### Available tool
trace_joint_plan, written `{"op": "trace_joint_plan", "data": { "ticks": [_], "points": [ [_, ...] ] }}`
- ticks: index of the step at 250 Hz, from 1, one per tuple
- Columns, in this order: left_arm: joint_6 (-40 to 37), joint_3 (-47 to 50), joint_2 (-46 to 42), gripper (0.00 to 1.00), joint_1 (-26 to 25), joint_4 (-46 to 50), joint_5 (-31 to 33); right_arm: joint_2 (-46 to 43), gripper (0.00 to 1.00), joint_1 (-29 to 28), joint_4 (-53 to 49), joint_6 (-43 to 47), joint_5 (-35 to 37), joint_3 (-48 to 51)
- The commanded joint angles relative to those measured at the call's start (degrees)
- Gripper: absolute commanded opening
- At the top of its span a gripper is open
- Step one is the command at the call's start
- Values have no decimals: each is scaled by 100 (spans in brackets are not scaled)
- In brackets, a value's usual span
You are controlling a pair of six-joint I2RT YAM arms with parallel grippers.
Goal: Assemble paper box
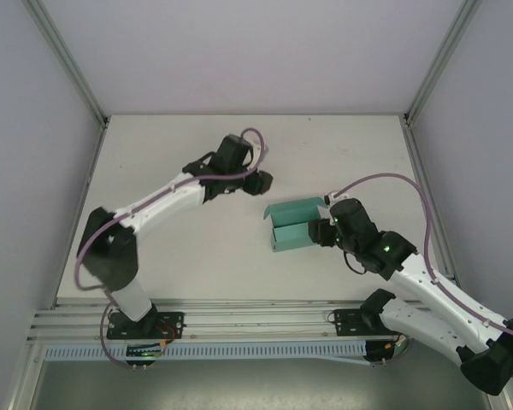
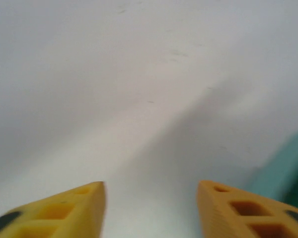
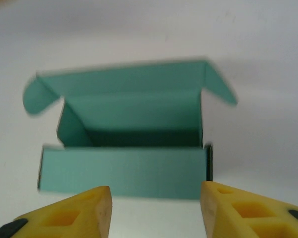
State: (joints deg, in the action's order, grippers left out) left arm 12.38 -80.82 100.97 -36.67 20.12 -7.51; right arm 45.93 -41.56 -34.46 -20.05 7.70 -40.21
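The teal-green paper box [image 1: 292, 225] sits folded on the white table, right of centre, its lid standing open with side tabs spread. In the right wrist view the paper box [image 3: 124, 168] faces me with its front wall up and its inside dark. My right gripper [image 1: 325, 232] is at the box's right side, open, yellow fingertips [image 3: 228, 206] well above the box, nothing between them. My left gripper [image 1: 265, 182] hovers over bare table up and left of the box, open and empty. A blurred teal edge of the paper box [image 2: 288, 171] shows at the right of the left wrist view.
Grey enclosure walls and metal frame posts [image 1: 68, 60] surround the table. A slotted rail [image 1: 239, 323] runs along the near edge by the arm bases. Purple cables [image 1: 410, 184] loop off both arms.
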Motion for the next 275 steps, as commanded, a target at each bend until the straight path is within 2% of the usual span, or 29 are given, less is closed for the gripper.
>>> {"op": "trace_joint_plan", "data": {
  "ticks": [1, 19, 34, 56, 89, 108, 143, 179, 214, 229, 250, 275],
  "points": [
    [-189, -825, 1006, 33, 252, 588, -638, -21, 42, -14, -538, -322, -931, 273],
    [-507, -1357, 1539, 23, 232, 847, -1643, 23, 38, -98, -334, -324, -985, 469],
    [-819, -1520, 1768, 21, 159, 959, -2217, 67, 35, -230, -164, -332, -706, 591],
    [-1284, -1402, 1850, 19, 1, 1058, -2692, 137, 31, -298, 527, -378, -534, 942],
    [-1511, -1147, 1890, 16, -59, 1195, -3420, 523, 25, -350, 2352, -522, -435, 1626],
    [-1605, -980, 1850, 15, -95, 1191, -3707, 834, 23, -455, 2991, -523, -13, 1733],
    [-1838, -798, 1727, 15, -234, 1184, -3859, 1344, 22, -534, 4052, -601, 575, 1818],
    [-1760, -900, 1899, 13, -253, 1162, -3895, 2046, 21, -586, 5445, -747, 400, 1792],
    [-1695, -1041, 2016, 12, -251, 1135, -3926, 2952, 21, -779, 6044, -1041, 838, 1457],
    [-1795, -1093, 2049, 12, -253, 1155, -3908, 3298, 21, -808, 6450, -1179, 740, 1349],
    [-2071, -1252, 2177, 13, -253, 1277, -3876, 3656, 21, -952, 6518, -1254, 845, 1032],
    [-2387, -1732, 2516, 12, -234, 1716, -3644, 3808, 22, -1104, 6056, -1388, 1148, 608]
  ]
}}
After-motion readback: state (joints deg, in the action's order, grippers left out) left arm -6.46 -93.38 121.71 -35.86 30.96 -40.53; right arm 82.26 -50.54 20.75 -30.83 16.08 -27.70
